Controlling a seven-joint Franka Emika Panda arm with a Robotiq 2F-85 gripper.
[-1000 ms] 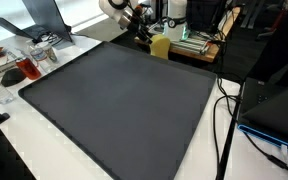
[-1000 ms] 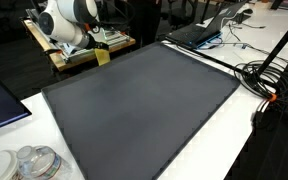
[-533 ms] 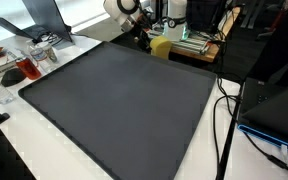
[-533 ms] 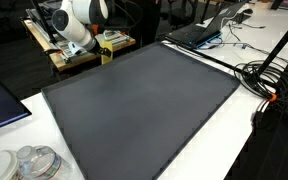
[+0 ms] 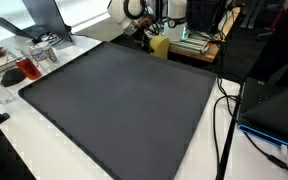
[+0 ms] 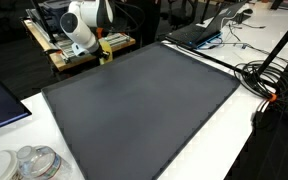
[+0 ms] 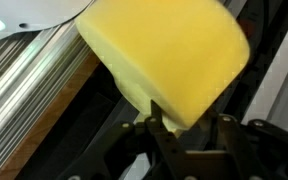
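A yellow foam block [image 7: 164, 55] fills the wrist view, tilted with one corner pointing down between my fingers. My gripper [image 7: 187, 116] is part open around that lower corner, and both black fingers [image 7: 155, 122] are closing in on its sides. In both exterior views the block [image 5: 161, 45] sits at the far edge of the dark mat [image 5: 124, 100]. My gripper [image 5: 145, 39] comes at it from above at a tilt. In an exterior view the white arm [image 6: 82, 22] hangs over the mat's far corner and the block [image 6: 105, 57] is partly hidden behind the gripper.
A wooden cart [image 6: 60, 56] with equipment stands just behind the block. Cables [image 5: 224, 120] run along the mat's edge. A laptop [image 6: 199, 33] lies at the far side. Plastic containers [image 5: 26, 66] sit on the white table beside the mat [image 6: 144, 100].
The arm has come down toward the yellow block, and the jaws have drawn in from wide open around its corner.
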